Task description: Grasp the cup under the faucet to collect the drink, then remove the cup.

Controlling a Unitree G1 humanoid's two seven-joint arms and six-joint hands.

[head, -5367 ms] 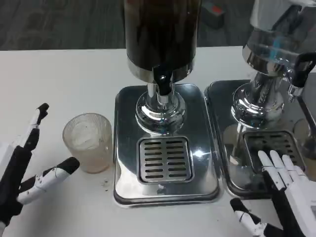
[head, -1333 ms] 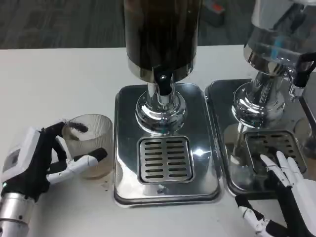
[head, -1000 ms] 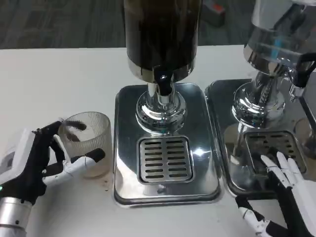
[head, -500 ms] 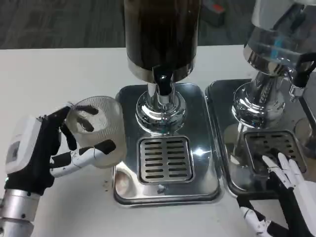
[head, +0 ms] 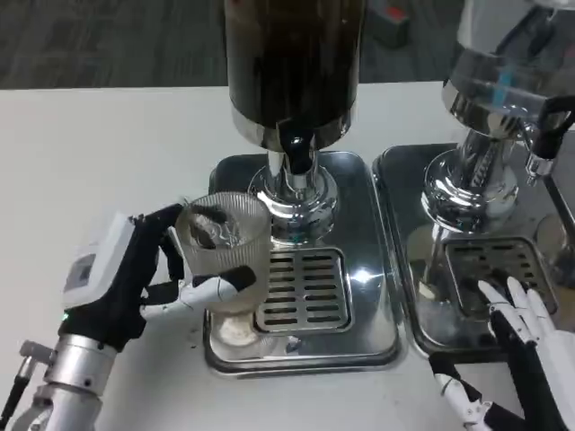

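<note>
My left hand (head: 135, 278) grips a clear ribbed cup (head: 225, 251) and holds it lifted over the left edge of the steel drip tray (head: 359, 328). The cup looks empty. It hangs left of and below the black faucet (head: 295, 148) of the dark drink dispenser (head: 292, 63), beside the slotted grate (head: 301, 289). My right hand (head: 526, 346) rests with fingers spread at the lower right, over the second tray, holding nothing.
A second dispenser (head: 503, 81) with clear liquid stands at the right on its own steel tray (head: 404, 269). Bare white table (head: 99, 153) stretches to the left and behind. The table's far edge runs along the top.
My left hand closed on the cup, lifted it off the table and carried it right, over the tray's left edge. The right hand barely moved.
</note>
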